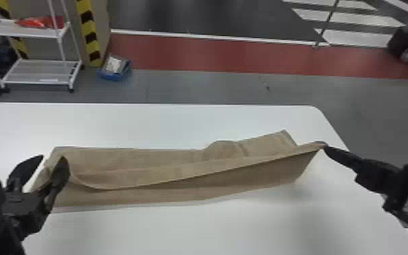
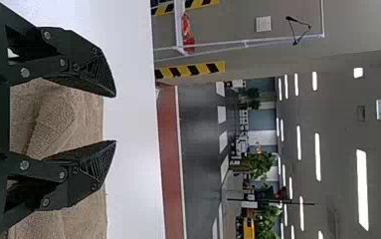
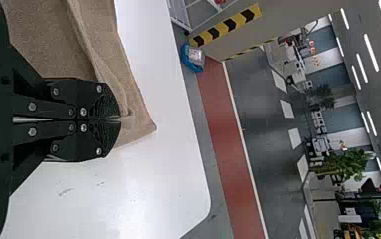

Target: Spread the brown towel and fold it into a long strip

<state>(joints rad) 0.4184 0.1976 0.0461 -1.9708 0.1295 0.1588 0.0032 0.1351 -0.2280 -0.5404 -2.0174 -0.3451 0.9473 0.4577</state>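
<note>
On the table point(image 1: 193, 230), the brown towel point(image 1: 139, 196) was seemingly being folded lengthwise, its right end pinched by the right gripper point(image 3: 120, 119), the left gripper point(image 2: 115, 118) partly open, and its lifted edge needed to be laid flat.

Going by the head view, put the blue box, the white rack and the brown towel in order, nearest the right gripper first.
1. Brown towel, edge pinched in the right gripper.
2. Blue box, on the floor, left.
3. White rack, farther left.
</note>
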